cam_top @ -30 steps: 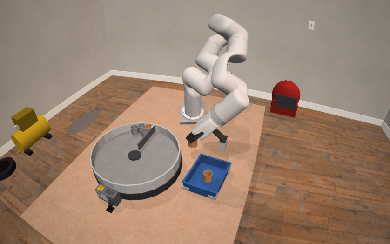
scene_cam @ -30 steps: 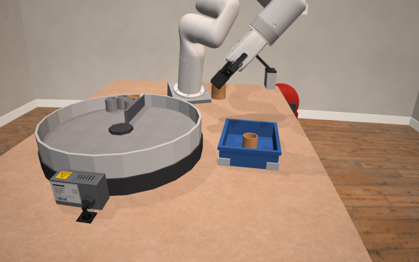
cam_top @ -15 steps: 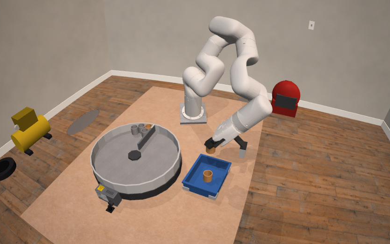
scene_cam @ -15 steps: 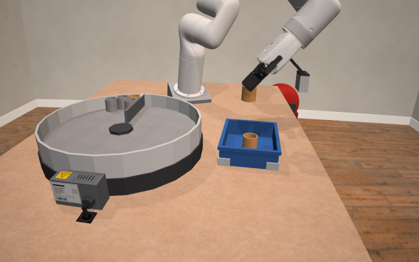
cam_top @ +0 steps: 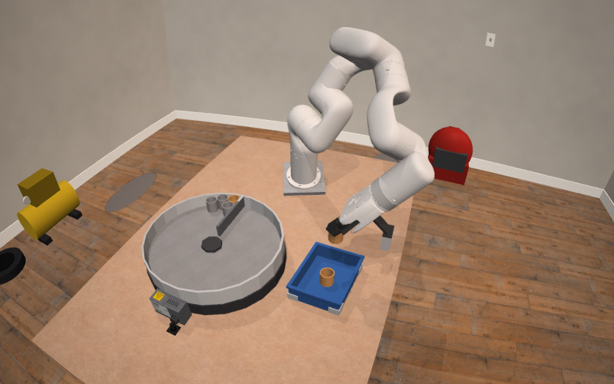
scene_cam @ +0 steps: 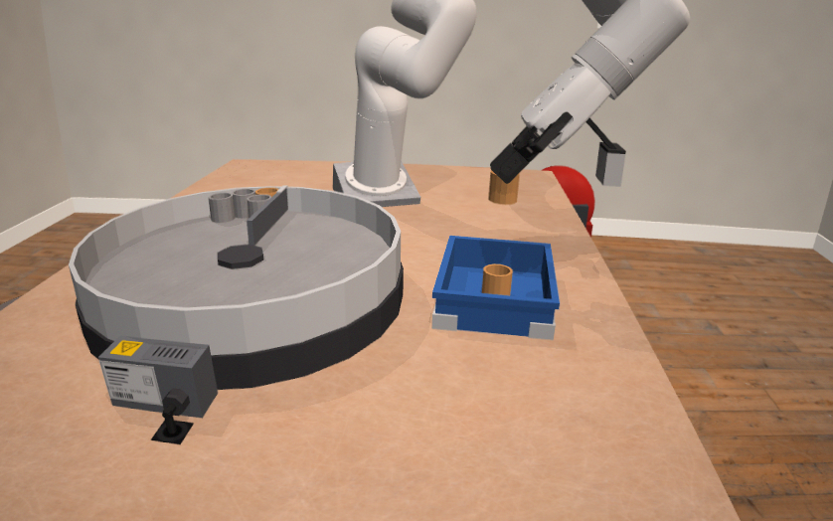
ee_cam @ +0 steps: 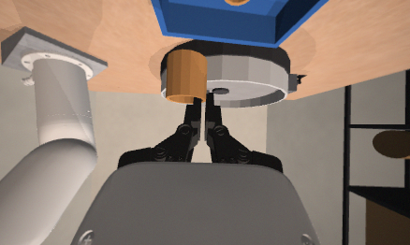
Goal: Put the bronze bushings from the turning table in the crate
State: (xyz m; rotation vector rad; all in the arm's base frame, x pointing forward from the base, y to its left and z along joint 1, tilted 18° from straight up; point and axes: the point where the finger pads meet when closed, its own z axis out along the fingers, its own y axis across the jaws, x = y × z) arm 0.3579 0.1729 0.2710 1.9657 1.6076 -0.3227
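My gripper (cam_top: pixel 337 228) (scene_cam: pixel 509 169) (ee_cam: pixel 203 103) is shut on the wall of a bronze bushing (cam_top: pixel 335 237) (scene_cam: pixel 503 189) (ee_cam: pixel 184 77) and holds it in the air just beyond the far side of the blue crate (cam_top: pixel 314 293) (scene_cam: pixel 494 316) (ee_cam: pixel 222 21). Another bronze bushing (cam_top: pixel 327 277) (scene_cam: pixel 497 279) stands upright in the crate. On the grey turning table (cam_top: pixel 180 286) (scene_cam: pixel 245 323) (ee_cam: pixel 250 70), three steel bushings (cam_top: pixel 212 203) (scene_cam: pixel 220 205) and one bronze bushing (cam_top: pixel 234 198) (scene_cam: pixel 266 191) are grouped at the far rim against the divider bar (cam_top: pixel 231 217).
A grey control box (cam_top: pixel 170 305) (scene_cam: pixel 154 378) sits at the turning table's front. The arm's base (cam_top: pixel 303 183) stands behind. A red machine (cam_top: pixel 450 154), a yellow compressor (cam_top: pixel 45 204) and a tyre (cam_top: pixel 3 265) are on the floor.
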